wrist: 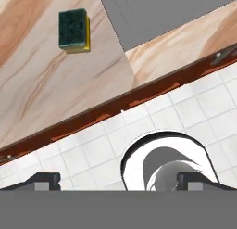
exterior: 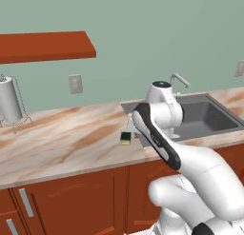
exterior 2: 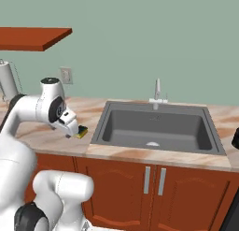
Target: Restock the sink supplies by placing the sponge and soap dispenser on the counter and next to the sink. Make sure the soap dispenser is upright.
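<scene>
The sponge [exterior: 126, 138], a small rectangular yellow block with a dark green layer, lies flat on the long beige marble-look counter [exterior: 62, 139] with brown-orange veins, just beside the left rim of the rectangular grey metal recessed sink [exterior: 209, 117]. In the hand view it lies green face up [wrist: 73, 30], close to the basin's corner [wrist: 152, 15] and apart from the counter's front edge. In the right base view the sponge [exterior 2: 82, 131] sits partly behind the arm's wrist, between it and the sink [exterior 2: 156, 127].

The thin curved silver faucet [exterior 2: 158, 92] stands at the back rim of the basin. A white paper towel roll on a wire holder [exterior: 9, 100] stands at the far left of the counter, well apart from the sponge. A red-brown wall shelf [exterior: 45, 46] hangs above it, and a pale wall outlet [exterior: 75, 83] is set between the two.

The tool [wrist: 119, 181] hangs over the white tiled floor [wrist: 185, 107] in front of the red-brown cabinets [exterior: 71, 200], its two dark finger tips [wrist: 44, 181] spread wide apart with nothing between them.
</scene>
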